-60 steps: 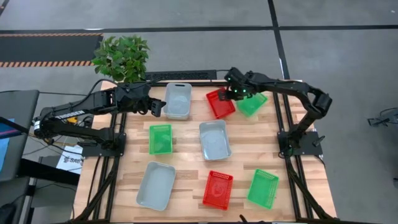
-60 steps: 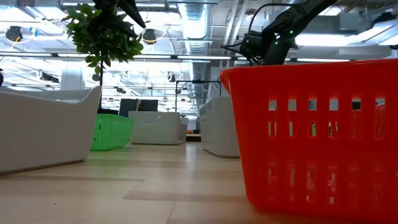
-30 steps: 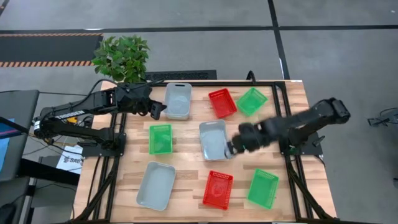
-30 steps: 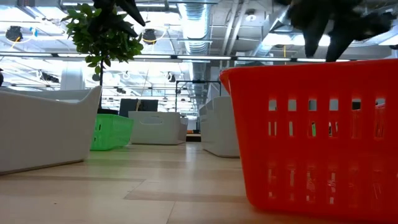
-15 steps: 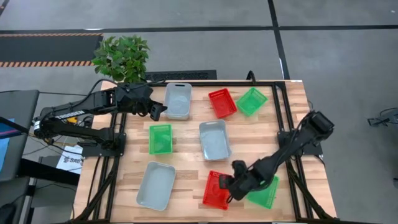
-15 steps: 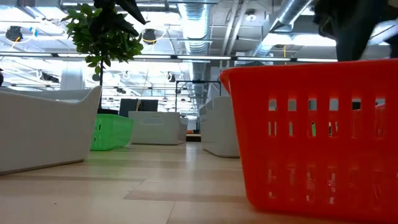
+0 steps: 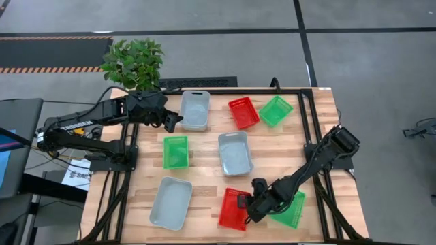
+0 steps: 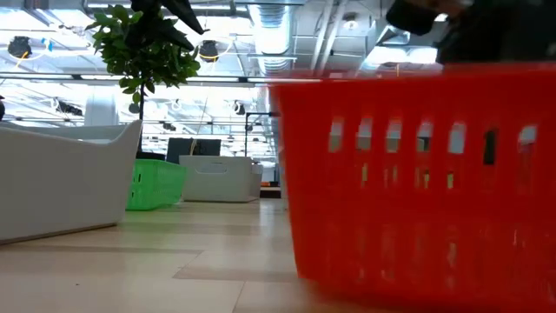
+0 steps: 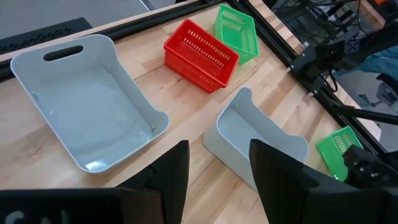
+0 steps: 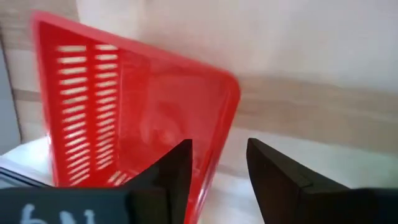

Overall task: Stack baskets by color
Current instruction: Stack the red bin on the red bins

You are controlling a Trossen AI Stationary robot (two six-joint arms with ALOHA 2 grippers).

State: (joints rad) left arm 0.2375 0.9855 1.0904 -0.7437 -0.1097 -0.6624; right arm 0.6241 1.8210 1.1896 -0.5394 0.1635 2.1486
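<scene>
Several baskets lie on the wooden table. A red basket (image 7: 231,211) (image 8: 417,183) (image 10: 124,112) sits by the near edge. My right gripper (image 7: 249,203) (image 10: 217,165) is down at its right long wall, open, one finger inside and one outside. Beside it lies a green basket (image 7: 291,212), partly under the arm. My left gripper (image 7: 174,122) (image 9: 217,174) hangs open at the far left beside a grey basket (image 7: 195,109) (image 9: 87,106) and touches nothing. My right gripper comes from above, slanting in from the table's right, and straddles the red basket's right long wall (image 10: 219,146) near its far corner. One finger (image 10: 177,171) is inside, the other (image 10: 267,171) outside. Which finger touches the wall I cannot tell. The basket's bottom is on the table.
A red basket (image 7: 243,112) and a green one (image 7: 276,110) lie at the far right. A grey basket (image 7: 235,153) is in the middle, a green one (image 7: 175,151) left of it, another grey one (image 7: 170,203) near left. A potted plant (image 7: 133,62) stands beyond the far-left corner.
My right gripper has swung from the far red basket toward the near edge and down to the near red basket. That basket has slid a little toward the table's left.
</scene>
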